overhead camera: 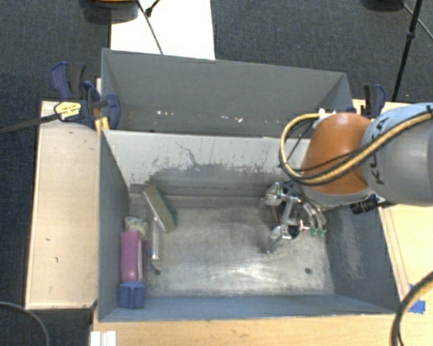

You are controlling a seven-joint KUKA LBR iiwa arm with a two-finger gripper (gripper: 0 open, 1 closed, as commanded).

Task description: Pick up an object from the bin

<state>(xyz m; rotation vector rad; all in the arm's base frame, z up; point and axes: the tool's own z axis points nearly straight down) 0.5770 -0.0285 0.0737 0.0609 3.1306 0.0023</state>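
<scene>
At right in the bin [220, 90], the end effector [276, 239]; pink bottle [131, 257] far left.

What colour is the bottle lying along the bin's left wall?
The bottle is magenta with a blue cap, in the camera view.

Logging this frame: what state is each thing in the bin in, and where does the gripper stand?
Pink bottle: lying on its side along the left wall, blue cap on, pointing to the near edge.
Grey-green block: lying slantwise by the left wall, beyond the bottle.
Gripper: low in the bin, right of middle, apart from both.
</scene>
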